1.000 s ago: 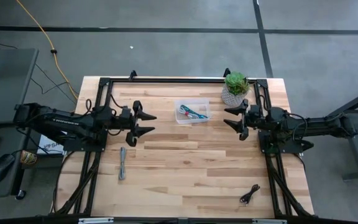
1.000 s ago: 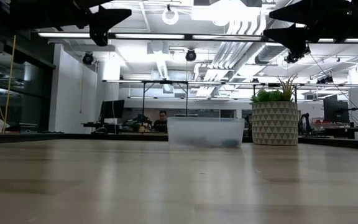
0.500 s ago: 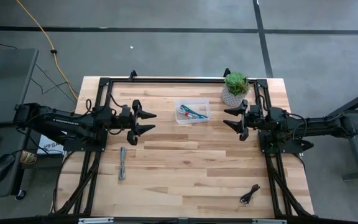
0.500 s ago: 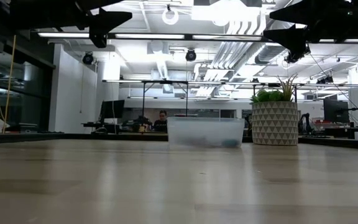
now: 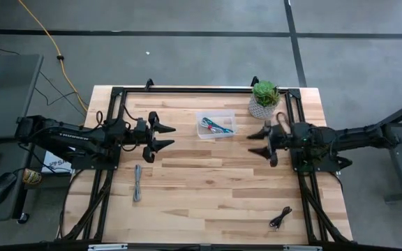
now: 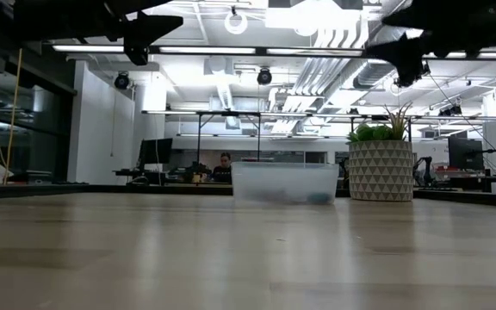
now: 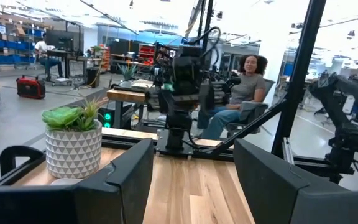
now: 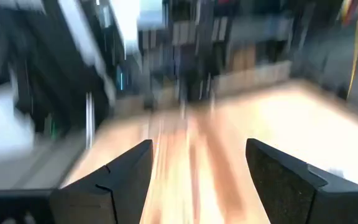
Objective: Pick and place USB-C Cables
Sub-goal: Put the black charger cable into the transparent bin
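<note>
overhead, pale wood table [image 5: 208, 181] under both open claws [image 5: 160, 137] [image 5: 264, 143]; busy workshop, seated person [image 7: 244, 87] behind

Left arm: extends horizontally from the left edge toward centre-left of the high view. Left pincer [image 5: 163, 137] sits centre-left, fingers spread apart, nothing between them; the left wrist view shows both dark fingers [image 7: 128, 180] wide apart.

Right arm: reaches in from the right edge toward centre-right of the high view. Right pincer [image 5: 261, 142] sits centre-right, fingers apart and empty, turned slightly toward the lower frame. The right wrist view shows its fingers [image 8: 114, 177] separated, the rest motion-blurred.
</note>
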`<state>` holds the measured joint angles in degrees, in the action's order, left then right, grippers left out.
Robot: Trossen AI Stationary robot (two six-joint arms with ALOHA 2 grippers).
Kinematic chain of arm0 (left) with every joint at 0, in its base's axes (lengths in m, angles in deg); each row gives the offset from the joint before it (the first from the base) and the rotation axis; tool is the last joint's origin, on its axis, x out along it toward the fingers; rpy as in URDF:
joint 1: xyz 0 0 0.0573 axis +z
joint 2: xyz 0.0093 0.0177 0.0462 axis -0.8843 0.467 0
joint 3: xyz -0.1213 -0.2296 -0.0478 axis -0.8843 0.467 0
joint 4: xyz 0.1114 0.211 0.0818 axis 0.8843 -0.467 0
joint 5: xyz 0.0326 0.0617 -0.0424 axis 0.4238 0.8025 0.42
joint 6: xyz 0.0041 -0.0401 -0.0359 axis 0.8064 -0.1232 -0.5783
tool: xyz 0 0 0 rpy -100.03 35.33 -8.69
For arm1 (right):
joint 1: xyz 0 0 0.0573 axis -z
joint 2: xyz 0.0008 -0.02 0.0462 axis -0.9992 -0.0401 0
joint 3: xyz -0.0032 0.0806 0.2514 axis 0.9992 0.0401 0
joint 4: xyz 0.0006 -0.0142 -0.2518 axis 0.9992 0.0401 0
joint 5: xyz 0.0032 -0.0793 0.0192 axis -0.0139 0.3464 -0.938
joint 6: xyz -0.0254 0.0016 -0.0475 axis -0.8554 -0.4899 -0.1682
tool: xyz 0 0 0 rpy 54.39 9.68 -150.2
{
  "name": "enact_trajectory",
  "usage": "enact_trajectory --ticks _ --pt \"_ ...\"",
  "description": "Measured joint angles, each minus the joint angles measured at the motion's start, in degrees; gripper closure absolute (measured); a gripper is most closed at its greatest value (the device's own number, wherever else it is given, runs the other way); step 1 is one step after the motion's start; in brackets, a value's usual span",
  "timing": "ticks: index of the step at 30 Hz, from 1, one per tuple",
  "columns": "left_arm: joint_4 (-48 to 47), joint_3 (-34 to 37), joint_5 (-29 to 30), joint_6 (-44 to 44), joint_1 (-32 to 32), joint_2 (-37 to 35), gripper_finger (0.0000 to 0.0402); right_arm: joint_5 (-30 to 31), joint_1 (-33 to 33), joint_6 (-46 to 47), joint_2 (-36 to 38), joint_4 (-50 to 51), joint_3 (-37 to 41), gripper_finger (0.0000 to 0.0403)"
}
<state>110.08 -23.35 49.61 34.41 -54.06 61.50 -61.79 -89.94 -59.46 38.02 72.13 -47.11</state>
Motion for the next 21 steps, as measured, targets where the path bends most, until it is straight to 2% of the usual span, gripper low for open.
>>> enact_trajectory --ticks 5,10,12,16,21 --pt "0.00 0.00 0.00 0.83 0.00 0.01 0.0200 -0.47 -8.25 10.68 -7.96 29.14 -12.82 0.0153" --pt "0.00 0.00 0.02 0.83 0.00 0.02 0.0200 -5.56 -20.29 31.00 -17.15 48.64 -20.00 0.0153" --pt "0.00 0.00 0.02 0.82 0.00 0.02 0.0200 -8.56 -25.78 39.98 -20.17 51.16 -20.75 0.0153" --pt "-0.02 0.00 0.09 0.83 0.00 0.02 0.0200 -12.67 -36.56 54.90 -25.21 48.35 -20.94 0.0153" --pt "0.00 0.00 0.17 0.82 0.00 0.02 0.0200 -11.19 -46.56 67.81 -30.65 41.70 -20.98 0.0153"
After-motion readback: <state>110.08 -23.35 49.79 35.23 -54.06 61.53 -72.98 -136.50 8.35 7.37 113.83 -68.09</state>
